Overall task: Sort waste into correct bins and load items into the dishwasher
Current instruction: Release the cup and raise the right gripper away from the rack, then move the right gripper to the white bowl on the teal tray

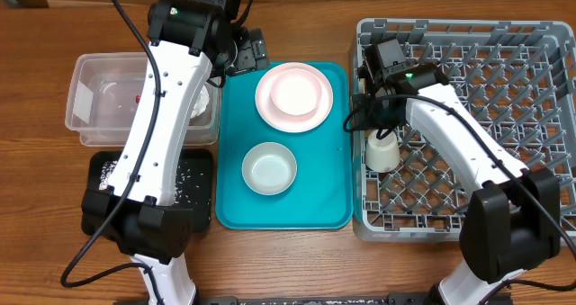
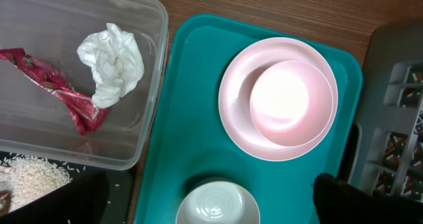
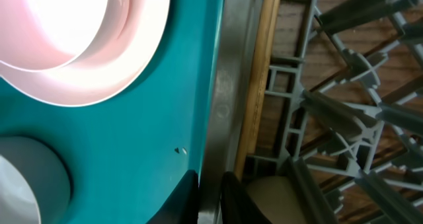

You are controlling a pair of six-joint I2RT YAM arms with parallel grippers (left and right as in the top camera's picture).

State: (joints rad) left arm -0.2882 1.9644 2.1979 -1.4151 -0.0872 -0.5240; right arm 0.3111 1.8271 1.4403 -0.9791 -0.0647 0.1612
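While the large square grey plastic dish rack point(image 1: 468, 24) holds only two pieces, three dishes sit on the flat teal serving tray point(image 1: 234, 125).

Clear rectangular plastic tub point(image 1: 85, 80) and shallow black rectangular tray point(image 1: 202, 192): waste looks sorted.

Round pale pink plate point(image 2: 231, 112) carries one pale pink bowl point(image 2: 291, 102). Whitish bowl point(image 1: 269, 168) sits apart on the teal tray. Small cream cup point(image 1: 381, 152) stands by the rack's left wall.

Left gripper point(image 1: 245, 53) hovers just beyond the plate, fingers point(image 2: 350, 201) spread wide, empty. Right gripper point(image 3: 210, 201) is over the rack's left rim, tips nearly together, empty.

Judgement: stacked bowl goes next. Pinch its rim and lift straight, so the plate does not drag.

Crumpled white paper napkin point(image 2: 112, 62) and red snack wrapper point(image 2: 59, 92) lie in the tub; loose white rice point(image 2: 26, 178) lies in the black tray.
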